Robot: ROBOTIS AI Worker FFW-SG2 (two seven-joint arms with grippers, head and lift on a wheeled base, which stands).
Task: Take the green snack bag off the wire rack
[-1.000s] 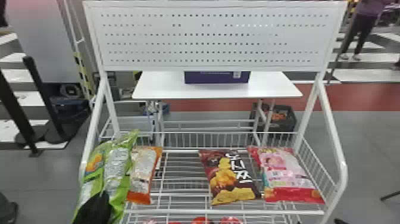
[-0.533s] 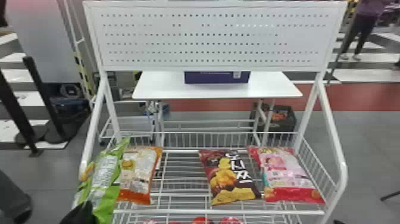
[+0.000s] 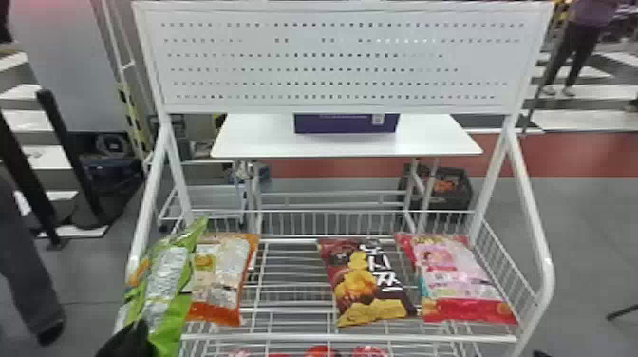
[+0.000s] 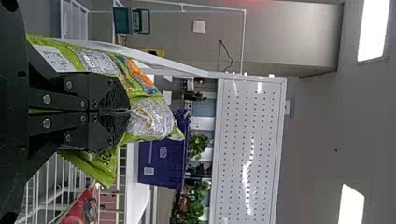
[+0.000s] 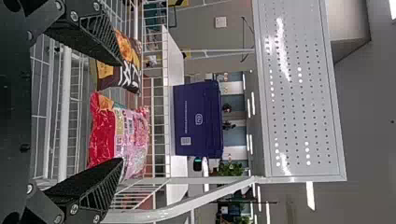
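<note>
In the head view my left gripper [image 3: 130,339] is at the bottom left, against the lower end of the green snack bag [image 3: 164,285]. The bag stands tilted at the left side of the wire rack [image 3: 351,338], partly in front of an orange-edged bag. Seen from the left wrist, the left gripper [image 4: 130,111] is shut on the green snack bag [image 4: 152,119], whose film bulges out around the fingers. My right gripper [image 5: 122,111] stands open and holds nothing, its fingers apart before the rack's right side.
On the rack lie the orange-edged bag [image 3: 218,280], a brown bag [image 3: 365,280] and a pink-red bag [image 3: 463,280]. A perforated white panel [image 3: 332,61] rises above. Behind are a white table [image 3: 266,142] and a purple box [image 3: 345,124]. Red items sit on the lower shelf.
The left gripper first moved left and down with the green bag, uncovering more of the orange-edged bag; since then the bag has stayed in place. The right-hand bags are unmoved.
</note>
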